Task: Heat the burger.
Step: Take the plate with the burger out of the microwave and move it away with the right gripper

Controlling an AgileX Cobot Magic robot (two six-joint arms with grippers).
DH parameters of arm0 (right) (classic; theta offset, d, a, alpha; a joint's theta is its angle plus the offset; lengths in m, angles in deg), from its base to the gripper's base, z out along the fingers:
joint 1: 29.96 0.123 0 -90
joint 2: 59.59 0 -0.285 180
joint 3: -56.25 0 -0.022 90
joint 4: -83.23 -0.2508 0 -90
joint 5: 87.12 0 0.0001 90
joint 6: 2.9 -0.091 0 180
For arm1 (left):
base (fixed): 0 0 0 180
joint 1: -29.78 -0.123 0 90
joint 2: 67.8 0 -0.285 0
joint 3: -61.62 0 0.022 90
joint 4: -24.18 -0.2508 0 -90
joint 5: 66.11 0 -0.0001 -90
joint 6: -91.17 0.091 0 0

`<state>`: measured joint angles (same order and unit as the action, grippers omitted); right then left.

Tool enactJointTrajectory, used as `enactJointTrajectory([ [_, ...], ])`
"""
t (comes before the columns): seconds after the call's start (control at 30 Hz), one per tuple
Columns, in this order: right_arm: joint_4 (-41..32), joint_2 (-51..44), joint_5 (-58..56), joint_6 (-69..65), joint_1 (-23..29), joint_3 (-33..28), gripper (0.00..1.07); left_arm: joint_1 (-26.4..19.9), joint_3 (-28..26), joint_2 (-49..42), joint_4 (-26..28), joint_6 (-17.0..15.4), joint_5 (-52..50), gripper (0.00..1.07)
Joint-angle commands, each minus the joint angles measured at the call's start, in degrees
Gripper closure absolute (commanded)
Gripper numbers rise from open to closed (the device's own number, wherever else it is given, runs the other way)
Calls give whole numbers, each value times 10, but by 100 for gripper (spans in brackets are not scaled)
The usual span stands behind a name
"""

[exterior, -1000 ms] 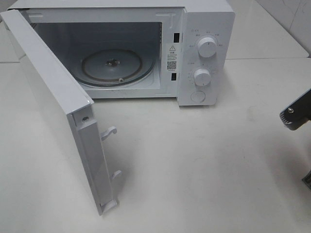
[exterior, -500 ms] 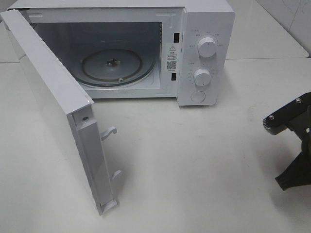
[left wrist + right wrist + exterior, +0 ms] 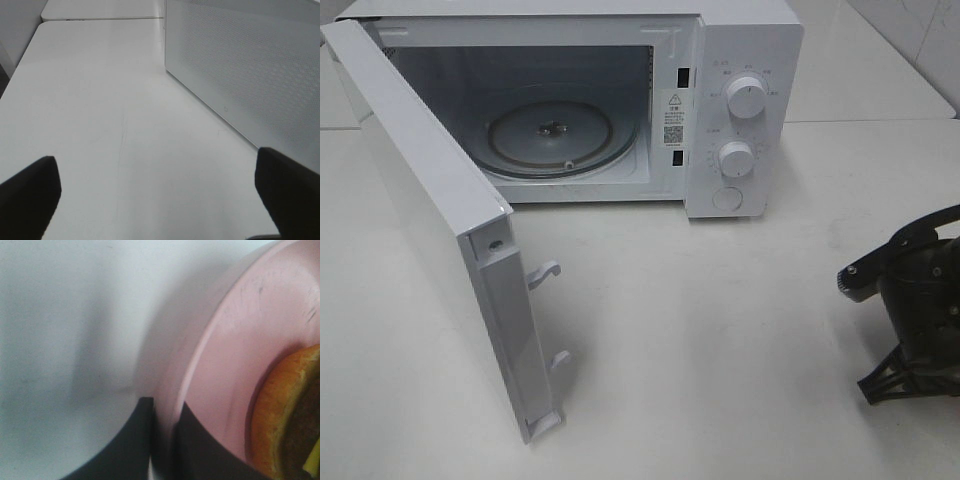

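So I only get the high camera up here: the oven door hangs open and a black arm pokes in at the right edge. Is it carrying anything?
Observer: Yes. The right wrist view shows the right gripper shut on the rim of a pink plate.
Operator: Is the food on it?
Observer: The burger sits on that plate, its brown bun edge just showing.
Operator: And the other arm? I can't see it at all.
Observer: The left gripper is open and holds nothing, over the bare table beside the microwave door.
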<state>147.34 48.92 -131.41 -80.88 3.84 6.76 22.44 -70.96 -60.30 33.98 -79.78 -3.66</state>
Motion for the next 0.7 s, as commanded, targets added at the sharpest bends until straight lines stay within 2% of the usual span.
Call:
enactJointTrajectory([
  [0.03, 25, 13, -18, -5, -1, 2, 101, 2, 2, -10, 1, -4, -9, 8],
  [0.43, 51, 44, 10, -10, -1, 2, 97, 2, 2, -10, 1, -4, -9, 8],
  [0.57, 50, 44, 15, -9, -1, 2, 87, 2, 2, -10, 1, -4, -9, 8],
  [0.6, 46, 42, 15, -9, -1, 2, 80, 2, 2, -10, 1, -4, -9, 8],
  [0.63, 46, 42, 15, -9, -1, 2, 80, 2, 2, -10, 1, -4, -9, 8],
  [0.67, 44, 38, 15, -9, -1, 2, 72, 2, 2, -10, 1, -4, -9, 8],
  [0.7, 44, 38, 15, -9, -1, 2, 72, 2, 2, -10, 1, -4, -9, 8],
])
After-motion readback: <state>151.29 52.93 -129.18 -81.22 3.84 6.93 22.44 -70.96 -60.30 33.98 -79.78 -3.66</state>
